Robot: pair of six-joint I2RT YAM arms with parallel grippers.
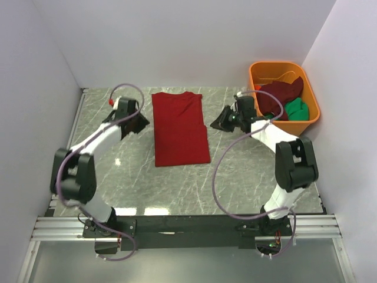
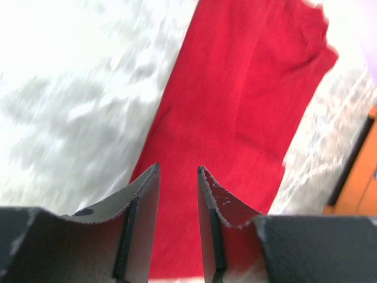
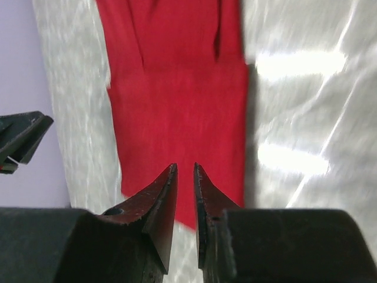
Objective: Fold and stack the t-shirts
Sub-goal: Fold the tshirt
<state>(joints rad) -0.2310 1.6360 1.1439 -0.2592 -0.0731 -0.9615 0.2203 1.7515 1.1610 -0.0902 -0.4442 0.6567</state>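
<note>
Top external view alone took in everything: the red shirt (image 1: 181, 128) lay folded into a long strip on the worktop (image 1: 247, 171), far middle, while the maroon shirt (image 1: 281, 96) and green shirt (image 1: 297, 109) sat bunched in the orange tub (image 1: 257, 73) at the far right. The left tool (image 1: 143, 124) hung just left of the red shirt, the right tool (image 1: 215, 125) just right of it. Only the wrist views showed the jaws: the left's stood apart and empty, the right's a narrow slit apart, pinching nothing.
</note>
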